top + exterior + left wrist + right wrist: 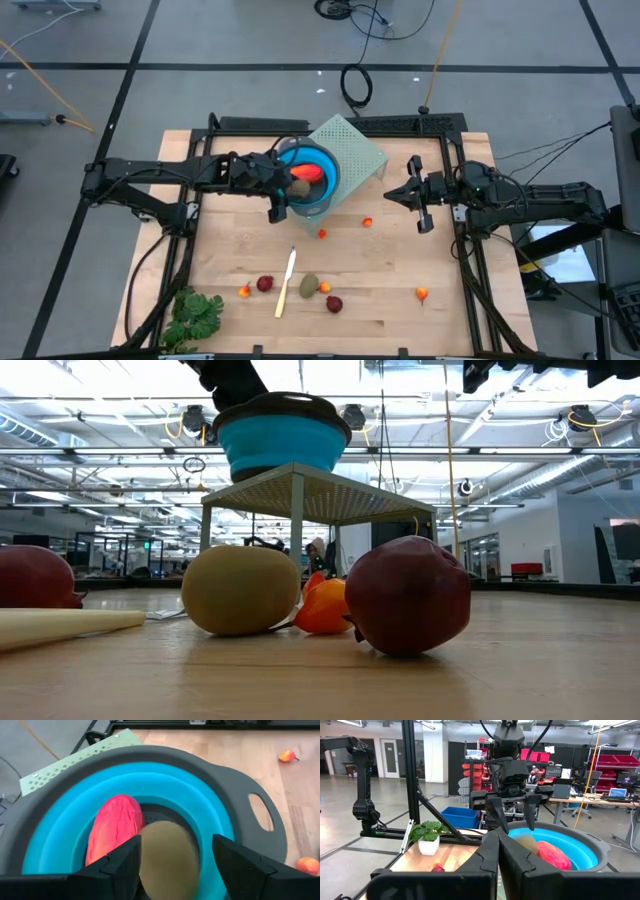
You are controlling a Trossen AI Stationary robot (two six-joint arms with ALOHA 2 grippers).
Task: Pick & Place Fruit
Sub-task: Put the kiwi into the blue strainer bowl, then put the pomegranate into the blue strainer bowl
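Left fingers spread over the bowl, a brown-green oval right between them.

My left gripper (172, 857) hangs above the blue bowl (235, 820) with its fingers (117, 865) released, and the brown-green oval (167, 857) sits in the gap between them, beside the orange-red oblong (115, 827) already lying in the bowl. The bowl stands on the pale green perforated stand (355, 148). My right gripper (402, 195) waits above the bench's (390, 290) right side, fingers clenched. Out on the bench lie another brown-green oval (308, 285), 2 dark red balls (334, 303) and small orange bits (421, 294), near the cream stick (286, 283).
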